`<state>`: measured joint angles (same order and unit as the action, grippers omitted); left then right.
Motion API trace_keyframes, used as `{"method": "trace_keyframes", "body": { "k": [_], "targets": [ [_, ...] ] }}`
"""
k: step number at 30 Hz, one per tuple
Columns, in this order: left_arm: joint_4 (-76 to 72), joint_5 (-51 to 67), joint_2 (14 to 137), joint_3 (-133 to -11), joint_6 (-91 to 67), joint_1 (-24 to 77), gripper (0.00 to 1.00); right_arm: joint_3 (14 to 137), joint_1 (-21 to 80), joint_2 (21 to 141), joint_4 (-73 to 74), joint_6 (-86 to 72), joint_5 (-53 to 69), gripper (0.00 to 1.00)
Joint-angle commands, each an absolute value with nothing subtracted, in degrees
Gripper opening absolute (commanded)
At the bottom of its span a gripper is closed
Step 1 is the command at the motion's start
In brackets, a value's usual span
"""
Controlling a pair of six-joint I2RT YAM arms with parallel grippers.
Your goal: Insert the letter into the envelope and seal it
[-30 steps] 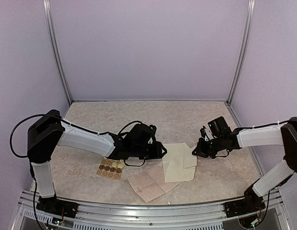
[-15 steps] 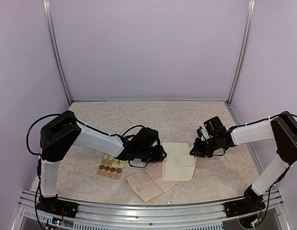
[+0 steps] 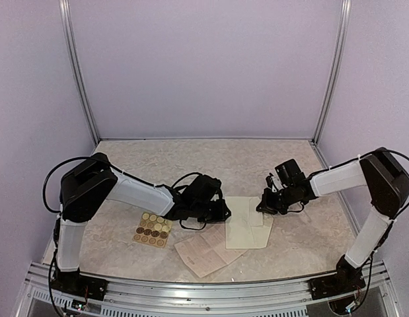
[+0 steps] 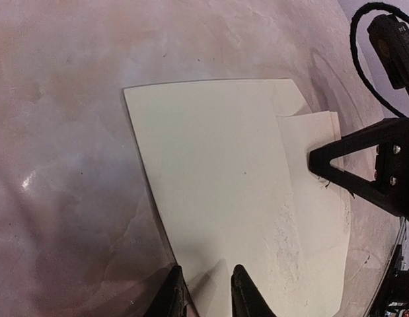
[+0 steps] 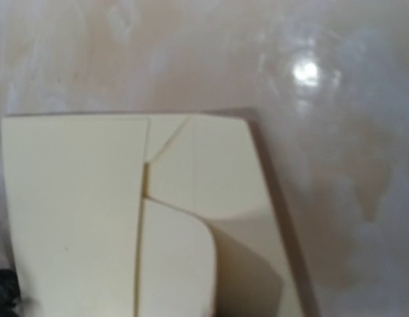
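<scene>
The cream envelope [image 3: 246,223] lies flat on the table between the two arms and fills the left wrist view [image 4: 217,178]. My left gripper [image 3: 225,212] sits at its left edge, low over the paper [image 4: 205,294], with a narrow gap between its fingers and that edge running under the left finger. My right gripper [image 3: 261,207] is shut to a point [image 4: 313,160] on the flap [image 5: 191,251] at the right end. In the right wrist view the flap curls up off the envelope toward the camera. The pinkish letter [image 3: 205,251] lies in front of the envelope.
A tan card of round stickers [image 3: 152,230] lies left of the letter, under the left forearm. The left arm's cable [image 3: 184,178] loops above its wrist. Walls and metal posts close in the table at the back and sides.
My right gripper has moved left over the envelope's right end, staying shut. The left gripper's fingers have drawn closer together, and the left arm has pulled in toward the envelope's edge.
</scene>
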<state>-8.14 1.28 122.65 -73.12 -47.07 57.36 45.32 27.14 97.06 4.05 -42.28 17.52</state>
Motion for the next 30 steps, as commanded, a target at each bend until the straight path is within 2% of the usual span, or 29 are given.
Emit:
{"method": "trace_keyframes", "body": {
  "k": [1, 10, 11, 16, 18, 22, 30],
  "targets": [
    [-6.8, 2.9, 125.0, -73.9, -46.3, 57.3, 0.22, 47.2, 27.2, 99.3, 2.4, -42.1, 18.7, 0.0],
    [-6.5, 2.4, 125.0, -74.1, -45.6, 57.5, 0.21, 50.7, 29.0, 101.7, 3.2, -40.7, 17.8, 0.0],
    [-6.4, 2.0, 124.9, -74.0, -45.5, 57.5, 0.21, 50.9, 29.1, 101.4, 3.8, -40.4, 17.2, 0.03],
    [-5.7, 0.3, 122.1, -73.9, -44.9, 57.5, 0.21, 51.2, 29.2, 97.3, 8.0, -37.7, 13.8, 0.29],
    [-5.4, 0.1, 120.8, -74.1, -44.6, 57.5, 0.22, 51.5, 29.3, 95.4, 10.3, -36.7, 11.7, 0.36],
    [-4.8, -1.6, 118.8, -75.2, -43.7, 57.3, 0.25, 52.4, 29.6, 93.2, 14.3, -35.1, 8.3, 0.42],
    [-4.9, 0.8, 121.0, -77.7, -43.4, 56.6, 0.32, 52.4, 30.7, 93.1, 14.9, -33.7, 7.0, 0.6]
  ]
}}
